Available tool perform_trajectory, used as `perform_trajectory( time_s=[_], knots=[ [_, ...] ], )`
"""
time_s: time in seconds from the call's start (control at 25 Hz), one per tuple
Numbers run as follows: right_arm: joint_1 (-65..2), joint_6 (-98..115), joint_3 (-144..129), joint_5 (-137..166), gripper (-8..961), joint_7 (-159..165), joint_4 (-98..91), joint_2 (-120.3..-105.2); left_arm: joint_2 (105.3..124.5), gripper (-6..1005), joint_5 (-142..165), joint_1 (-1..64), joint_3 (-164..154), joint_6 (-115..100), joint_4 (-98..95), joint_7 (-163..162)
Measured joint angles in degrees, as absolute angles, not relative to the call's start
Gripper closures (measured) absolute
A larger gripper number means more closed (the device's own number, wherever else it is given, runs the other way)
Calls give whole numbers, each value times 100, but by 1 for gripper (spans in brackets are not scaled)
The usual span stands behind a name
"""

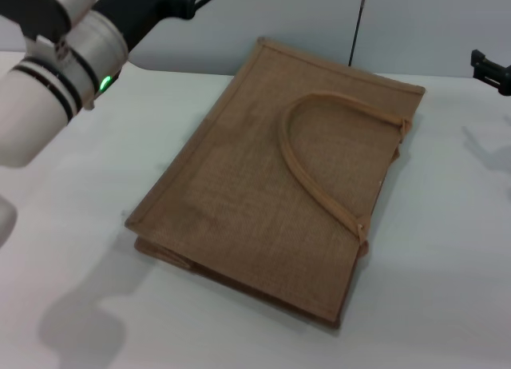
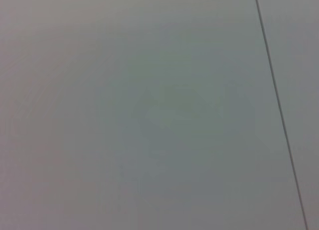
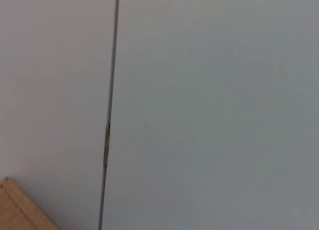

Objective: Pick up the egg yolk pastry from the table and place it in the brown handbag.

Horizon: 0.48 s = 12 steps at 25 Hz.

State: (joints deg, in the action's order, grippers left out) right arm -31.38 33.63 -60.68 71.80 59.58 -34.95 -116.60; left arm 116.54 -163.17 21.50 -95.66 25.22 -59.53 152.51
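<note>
1. Counter (image 1: 72,249): white, wide, carrying the bag. No egg yolk pastry shows on any visible part of it.
2. Brown handbag (image 1: 279,185): jute, lying flat on its side across the middle of the counter, one looped handle (image 1: 319,165) resting on its upper face. Its mouth appears to face the right; what lies inside is hidden. One corner also shows at the edge of the right wrist view (image 3: 20,210).
3. Left arm (image 1: 56,73): white segments with a green light, raised at the upper left, clear of the bag. Its pincer runs out past the upper edge of the head view; whether it is spread or pressed together, I cannot tell. Its wrist view shows only plain wall.
4. Right pincer (image 1: 491,69): a small dark part at the far right edge, well apart from the bag; its state cannot be told.
5. Egg yolk pastry: not in view, so its place relative to either pincer cannot be given.
6. Stage, as a judgement: the scene fits either a pastry waiting outside the views or one already inside the bag; no next move can be settled from this.
</note>
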Motion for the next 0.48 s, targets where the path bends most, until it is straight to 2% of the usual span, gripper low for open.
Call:
perform_trajectory(
  time_s=[0.48],
  knots=[
    [-3133, 3822, -5965, 4481, 101, 3390, -2217, -11636, 11686, 123, -16382, 2320, -9476, 3005, -4719, 15634]
  ],
)
